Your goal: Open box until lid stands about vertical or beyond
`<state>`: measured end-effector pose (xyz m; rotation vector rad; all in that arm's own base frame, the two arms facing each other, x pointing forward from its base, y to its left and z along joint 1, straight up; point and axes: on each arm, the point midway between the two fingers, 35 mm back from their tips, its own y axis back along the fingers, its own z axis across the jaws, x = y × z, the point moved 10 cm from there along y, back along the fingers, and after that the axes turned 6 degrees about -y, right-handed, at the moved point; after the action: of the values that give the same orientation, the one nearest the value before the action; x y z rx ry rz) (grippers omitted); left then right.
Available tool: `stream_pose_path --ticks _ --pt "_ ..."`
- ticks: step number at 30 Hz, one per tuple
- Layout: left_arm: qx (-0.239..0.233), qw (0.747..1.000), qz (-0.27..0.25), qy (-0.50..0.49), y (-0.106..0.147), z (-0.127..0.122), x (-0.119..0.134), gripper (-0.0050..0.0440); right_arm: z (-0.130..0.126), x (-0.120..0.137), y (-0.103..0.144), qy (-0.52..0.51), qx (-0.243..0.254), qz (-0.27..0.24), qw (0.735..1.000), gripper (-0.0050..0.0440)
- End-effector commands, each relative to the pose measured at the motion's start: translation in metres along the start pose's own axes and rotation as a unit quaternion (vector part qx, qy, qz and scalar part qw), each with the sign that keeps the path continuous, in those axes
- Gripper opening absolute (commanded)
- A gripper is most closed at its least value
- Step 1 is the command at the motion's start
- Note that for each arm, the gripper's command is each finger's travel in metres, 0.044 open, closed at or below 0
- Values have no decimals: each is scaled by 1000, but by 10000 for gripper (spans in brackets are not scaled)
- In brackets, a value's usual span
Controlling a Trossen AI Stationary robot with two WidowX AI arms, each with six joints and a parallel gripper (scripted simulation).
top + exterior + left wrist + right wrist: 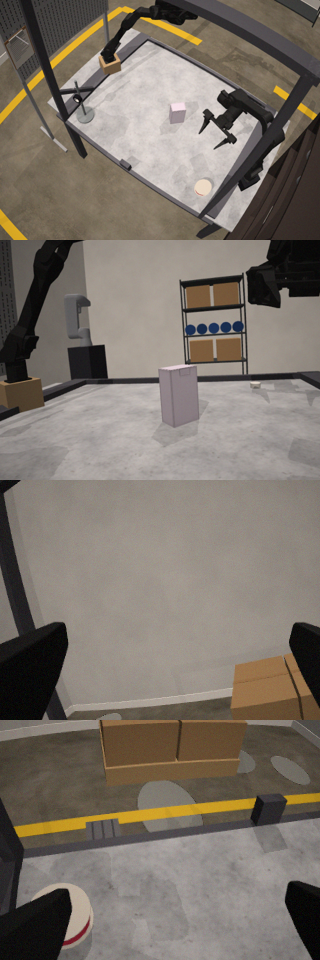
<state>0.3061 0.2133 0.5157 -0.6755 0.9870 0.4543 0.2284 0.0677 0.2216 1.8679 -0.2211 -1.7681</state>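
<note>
The pale pink carton (177, 112) stands upright near the middle of the table, with its lid closed flat. In the exterior view the carton (178, 395) shows its thumb notch (184, 371) at the top of the wall facing the camera. My right gripper (215, 134) is open and empty. It hovers above the table beside the carton and does not touch it. In the right wrist view the fingers stand wide apart over the table. My left gripper (182, 634) is open and empty, raised high and pointing at the room wall, far from the carton.
A round beige disc with a red band (202, 187) lies near the table's front corner. A camera stand (83, 108) stands at the table's left edge. A tan block (109, 64) holds the left arm's base. Dark frame posts cross the table's edges.
</note>
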Motion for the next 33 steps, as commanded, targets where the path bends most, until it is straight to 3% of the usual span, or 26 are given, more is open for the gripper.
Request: stream_pose_path --ticks 1,20,25,30,32,33 --pt "4 1000 -2 -13 -3 -6 -12 440 0 -4 2 8 5 1 1000 440" --pt "1 1000 -18 -9 -6 -3 -5 440 0 -3 2 5 8 10 1000 440" --pt "-28 993 -111 18 -24 8 35 440 1 0 3 -13 38 60 997 440" --pt "-103 968 -219 63 -53 14 99 440 -1 3 6 -44 104 124 986 440" --pt "-139 956 -247 77 -62 14 123 440 -2 2 9 -56 137 142 979 440" --pt "-139 956 -247 77 -62 14 123 440 -2 2 9 -56 137 142 979 440"
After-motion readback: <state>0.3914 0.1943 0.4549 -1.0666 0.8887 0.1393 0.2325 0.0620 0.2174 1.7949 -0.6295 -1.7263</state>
